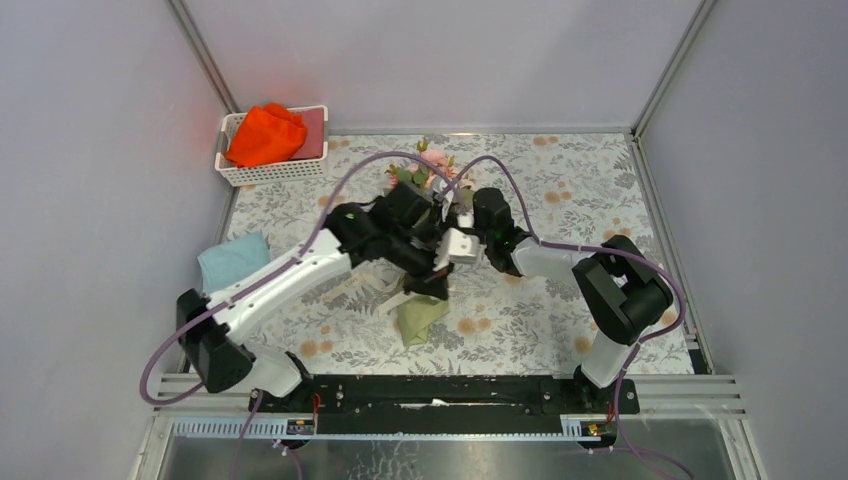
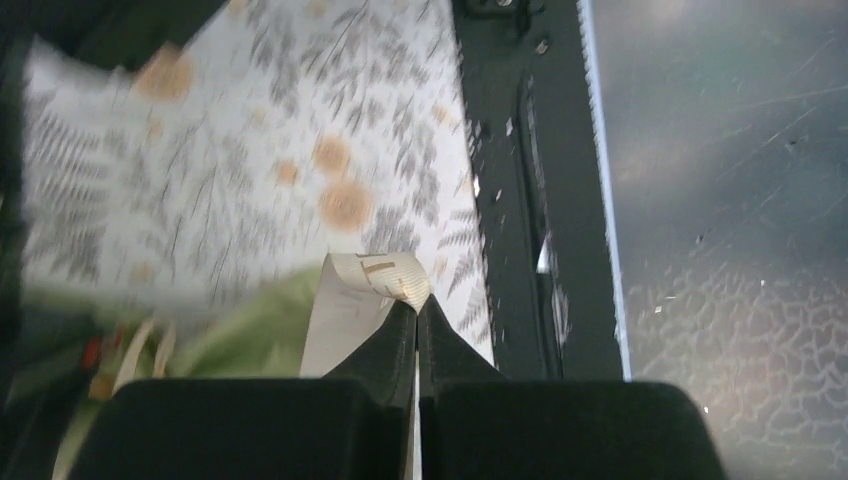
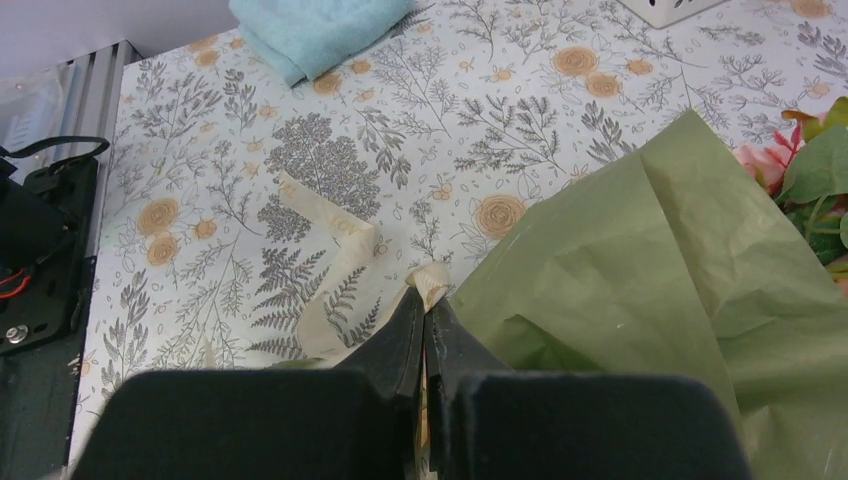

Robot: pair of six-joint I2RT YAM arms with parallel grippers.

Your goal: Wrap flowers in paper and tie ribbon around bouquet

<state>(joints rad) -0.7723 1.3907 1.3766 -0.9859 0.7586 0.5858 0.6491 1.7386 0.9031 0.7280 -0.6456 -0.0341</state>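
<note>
Clamps a folded cream end of the ribbon (image 2: 375, 275) between the left fingers (image 2: 411, 322), shut tight on it, above the near part of the worktop (image 2: 250, 150). Grips another stretch of the same ribbon with the right fingers (image 3: 415, 318), likewise pressed hard together, just beside the olive-green paper (image 3: 620, 270). Leaves a loose loop lying flat on the printed surface beside the right fingers. Shows, from above, the bouquet (image 1: 420, 318) in mid-worktop under both arms, narrow end pointing toward the bases, pink flowers (image 1: 432, 160) and leaves spilling from the far, wide end. Finds a folded light blue cloth (image 1: 232, 260) at the left edge, plus a white basket (image 1: 270, 172) holding an orange-red cloth (image 1: 265, 135) in the far left corner.
</note>
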